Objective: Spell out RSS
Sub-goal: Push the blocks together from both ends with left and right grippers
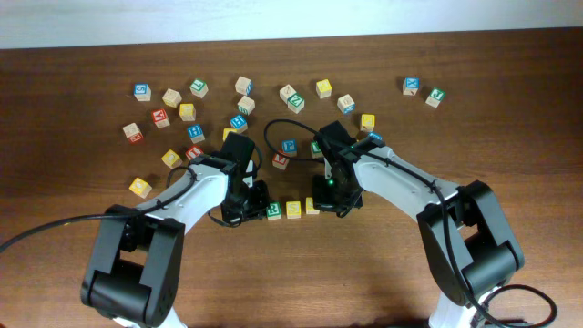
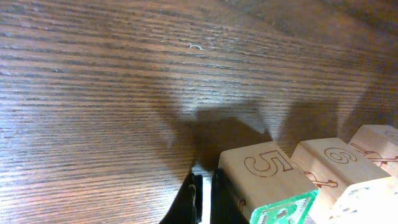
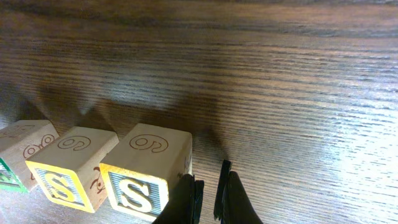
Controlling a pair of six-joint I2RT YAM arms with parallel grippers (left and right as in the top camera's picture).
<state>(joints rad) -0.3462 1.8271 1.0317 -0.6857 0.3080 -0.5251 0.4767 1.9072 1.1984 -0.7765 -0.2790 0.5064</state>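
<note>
Lower centre, overhead view: R cube (image 1: 273,210) and two S cubes (image 1: 293,210) form one row; left gripper (image 2: 204,183) and right gripper (image 3: 207,180), both pressed together and empty, flank its ends, apparently to square it.

A row of three on the table (image 1: 383,282), other pieces behind.
The R cube (image 1: 273,211) lies leftmost, the middle S cube (image 1: 293,210) just beside it, and the end S cube (image 1: 311,206) rightmost. The left gripper (image 1: 256,202) stands just left of the row and the right gripper (image 1: 330,195) just right. Loose cubes (image 1: 241,121) lie scattered behind.
</note>
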